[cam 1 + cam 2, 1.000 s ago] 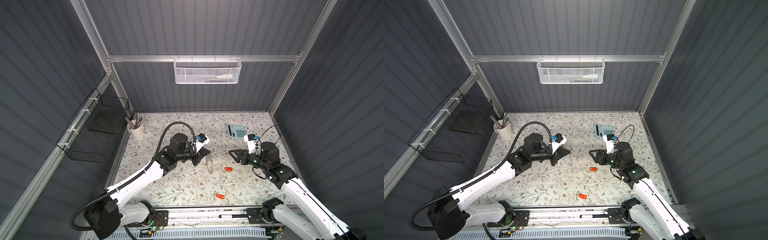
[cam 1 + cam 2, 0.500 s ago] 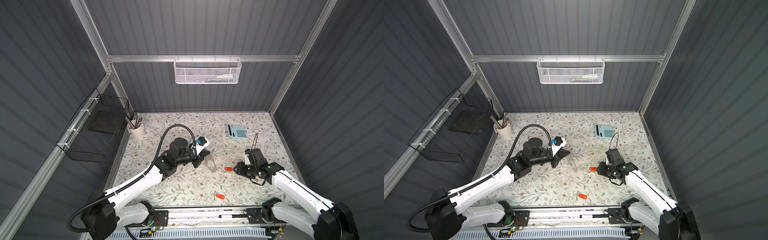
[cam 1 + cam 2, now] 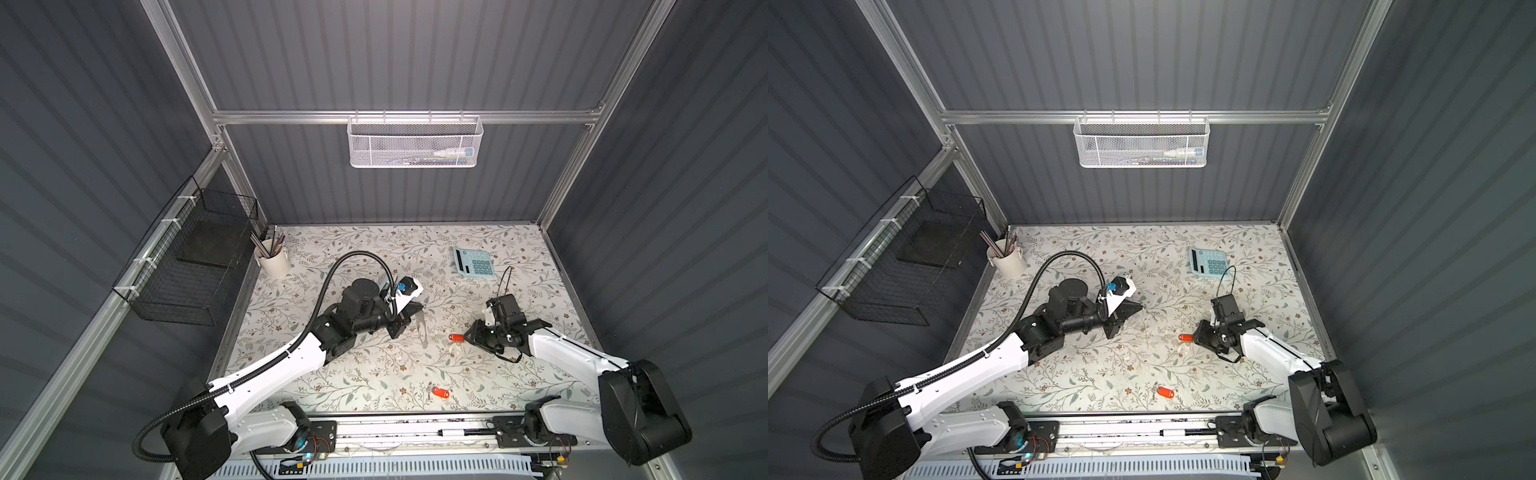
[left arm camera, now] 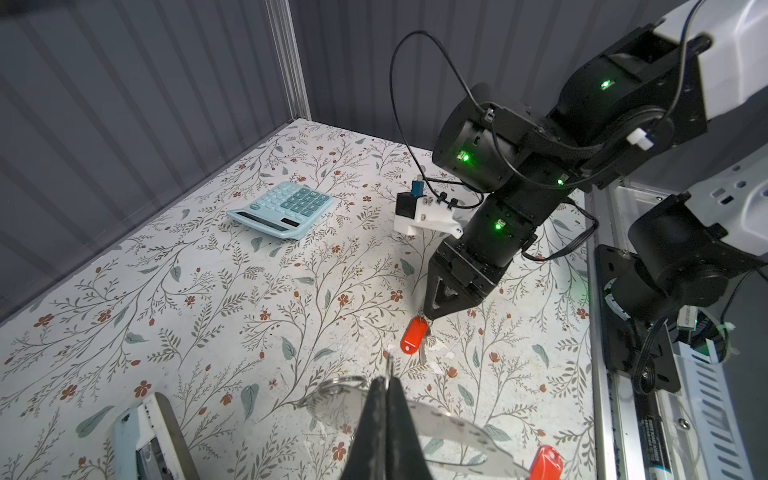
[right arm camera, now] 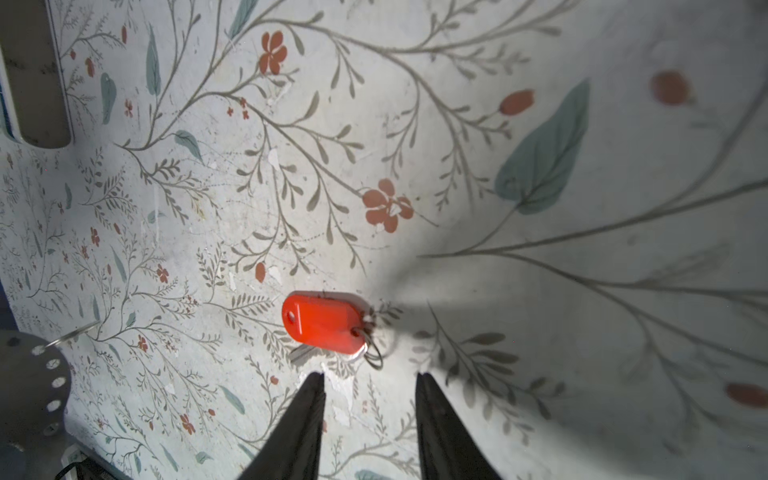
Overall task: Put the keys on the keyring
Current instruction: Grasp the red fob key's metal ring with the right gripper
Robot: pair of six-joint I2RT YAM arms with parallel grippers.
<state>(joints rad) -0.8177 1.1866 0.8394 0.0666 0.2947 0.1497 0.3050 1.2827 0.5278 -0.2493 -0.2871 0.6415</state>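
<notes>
Left gripper [image 4: 385,384] is clamped tight on the rim of the keyring [image 4: 453,424], near the middle of the table [image 3: 374,249]. In a top view the plate looks edge-on.

Right gripper [image 5: 370,375] has its jaws apart with nothing between them. The tips sit just short of one key [image 5: 322,322], which lies flat on the table at roughly 3 o'clock from the keyring. From the right gripper's tips in a top view, it's at 9 o'clock. The other key [image 3: 441,392] is well apart, down at 6 o'clock by the front edge, untouched.

Handling guess: these tags look like light, hard, smooth plastic, so I'd expect one to skate away if a finger nudges it before both sides close. The little wire loop [image 5: 374,353] faces the gripper. I'd pinch across the long sides of the red body and leave that loop sticking out free, since it's the bit that has to meet the plate. The plate itself looks thin and stiff.
</notes>
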